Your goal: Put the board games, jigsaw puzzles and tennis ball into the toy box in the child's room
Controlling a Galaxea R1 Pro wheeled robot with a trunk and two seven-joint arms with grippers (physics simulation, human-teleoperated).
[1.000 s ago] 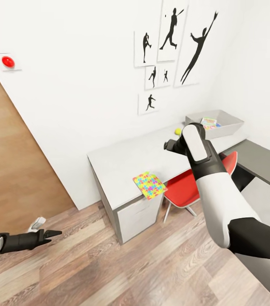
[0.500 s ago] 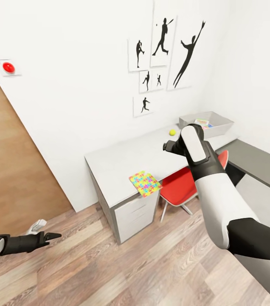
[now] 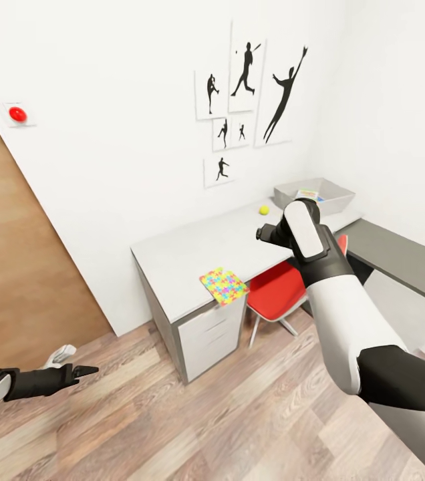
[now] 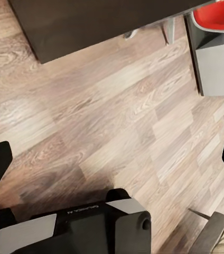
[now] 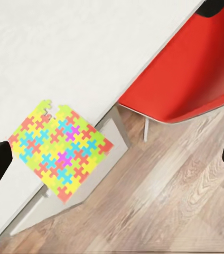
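Observation:
A multicoloured jigsaw puzzle lies at the front edge of the light grey table, one corner overhanging above the white drawer unit. The yellow-green tennis ball rests near the table's back edge. Farther right on the table stands the grey toy box, with something flat and colourful inside. My right gripper hovers open above the table between ball and puzzle, holding nothing. My left gripper hangs open and low over the wood floor. The bed is partly in view.
A red chair is tucked under the table. A lower dark grey cabinet top runs along the right wall. A brown door and a red wall button are at left. Wood floor lies open in front.
The whole head view has shifted: table, pictures and toy box sit further left and smaller, so the camera moved. Both arms keep their poses.

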